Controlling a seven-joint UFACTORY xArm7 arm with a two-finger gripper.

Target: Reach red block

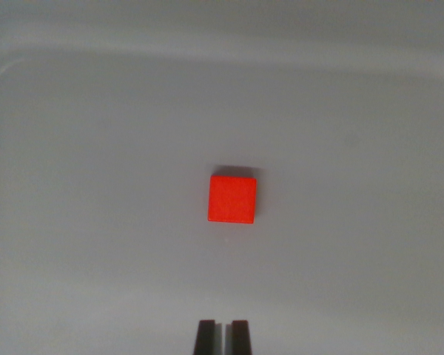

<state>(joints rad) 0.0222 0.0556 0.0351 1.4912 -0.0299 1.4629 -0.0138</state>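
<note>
Wrist view: we see 1 red block (233,199) lying flat on the pale grey surface (96,222), near the middle of the picture, nothing touching it.
Block surroundings: bare surface on every side; a faint curved ridge (207,53) crosses the top of the picture.
Gripper (223,336): 2 dark fingertips show at the bottom edge, below the block and well apart from it.
Claw state: nearly clenched, a thin slit between the tips, grasping nothing.
Step in hand: we judge the approach underway, the reach not yet done.
Next move: we must bring the tips toward the block, staying centred on it.
</note>
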